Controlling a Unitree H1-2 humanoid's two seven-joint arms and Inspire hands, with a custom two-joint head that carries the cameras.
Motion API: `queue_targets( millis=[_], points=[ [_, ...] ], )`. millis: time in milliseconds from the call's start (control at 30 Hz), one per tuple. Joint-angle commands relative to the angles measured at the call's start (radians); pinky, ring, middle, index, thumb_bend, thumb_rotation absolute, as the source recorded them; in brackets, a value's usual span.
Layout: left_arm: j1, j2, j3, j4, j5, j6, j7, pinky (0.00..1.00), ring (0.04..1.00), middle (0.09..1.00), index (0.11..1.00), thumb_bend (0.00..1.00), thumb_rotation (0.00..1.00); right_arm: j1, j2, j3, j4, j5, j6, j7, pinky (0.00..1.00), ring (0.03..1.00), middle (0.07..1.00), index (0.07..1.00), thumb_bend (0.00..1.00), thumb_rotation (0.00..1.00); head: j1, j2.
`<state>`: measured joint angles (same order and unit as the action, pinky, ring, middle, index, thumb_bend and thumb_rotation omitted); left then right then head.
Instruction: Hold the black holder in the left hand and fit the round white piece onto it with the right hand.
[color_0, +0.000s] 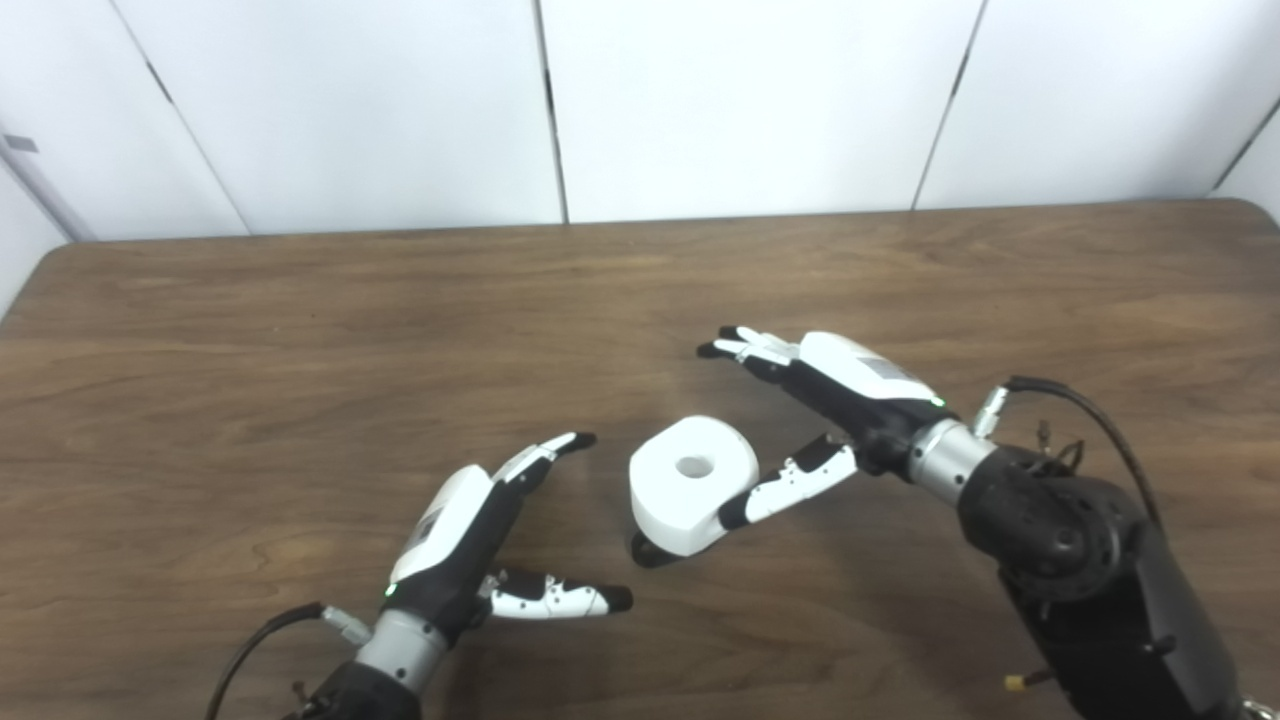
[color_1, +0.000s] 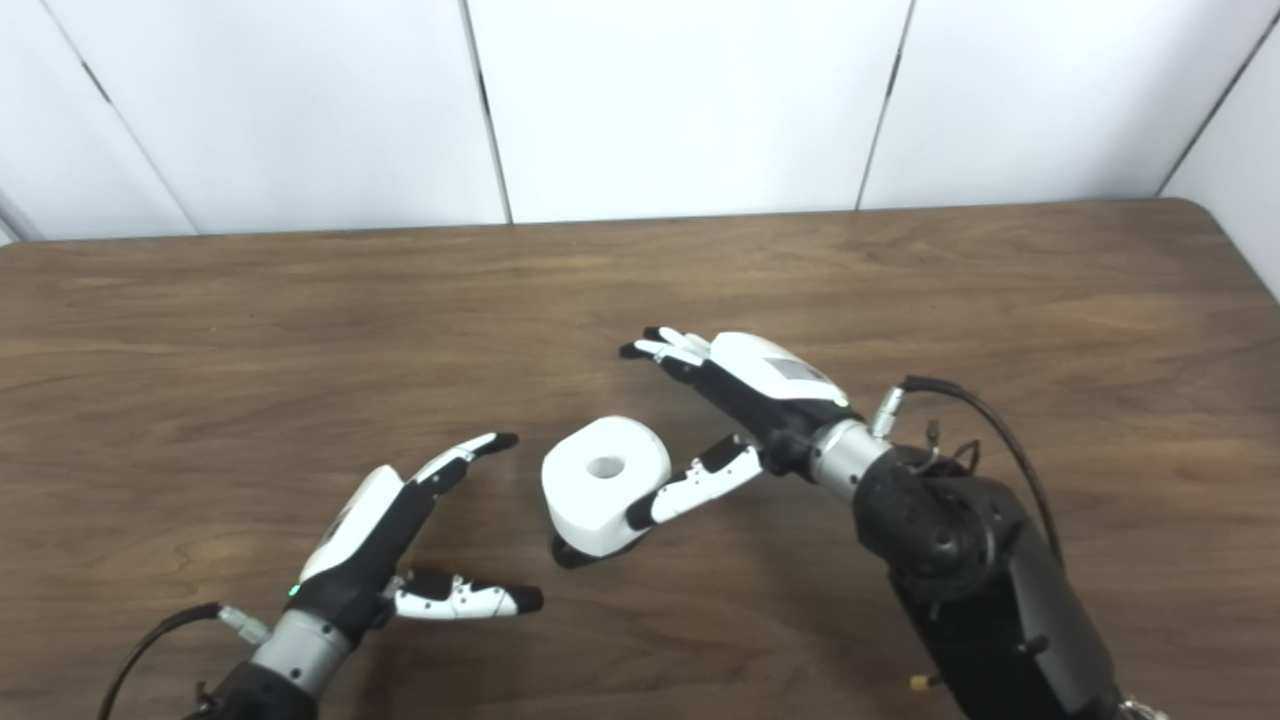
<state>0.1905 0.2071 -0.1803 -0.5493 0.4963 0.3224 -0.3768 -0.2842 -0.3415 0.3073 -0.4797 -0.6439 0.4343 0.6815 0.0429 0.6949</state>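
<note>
Round white plastic piece (color_0: 690, 482) already sits on the black holder (color_0: 650, 552) on the wooden tabletop (color_0: 300, 330); left hand (color_0: 480, 540) and right hand (color_0: 830, 400) both spread, empty — back off straight, no nudging.

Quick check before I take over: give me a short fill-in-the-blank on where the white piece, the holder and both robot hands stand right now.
1. The round white piece sits on top of the ____ holder.
2. Both rest on the wooden ____.
3. The left robot hand is ____, holding nothing.
4. The right robot hand has its thumb beside the ____ piece.

Missing words: black; table; open; white
</note>
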Motion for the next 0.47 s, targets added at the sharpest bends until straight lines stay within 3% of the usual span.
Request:
queue_targets(
  millis=[0, 233, 433],
  points=[
    [0.003, 0.033, 0.022, -0.047, -0.025, 0.055, -0.026, 0.9, 0.947, 0.932, 0.915, 0.99, 0.2, -0.058, -0.023, -0.019, -0.009, 0.029, 0.005, 0.008, 0.98, 1.0, 1.0, 0.962, 1.0, 0.52, 0.002, -0.001],
    [-0.004, 0.061, 0.068, -0.088, -0.069, 0.094, -0.016, 0.87, 0.925, 0.92, 0.895, 0.97, 0.2, -0.105, -0.065, -0.026, 0.007, 0.082, 0.026, 0.049, 0.94, 1.0, 1.0, 0.97, 1.0, 0.53, 0.007, -0.015],
    [0.011, 0.061, 0.12, -0.096, -0.119, 0.093, 0.01, 0.93, 0.951, 0.918, 0.895, 0.95, 0.16, -0.141, -0.102, -0.038, 0.017, 0.127, 0.032, 0.073, 0.91, 1.0, 1.0, 0.98, 1.0, 0.55, 0.011, -0.023]
  ],
)
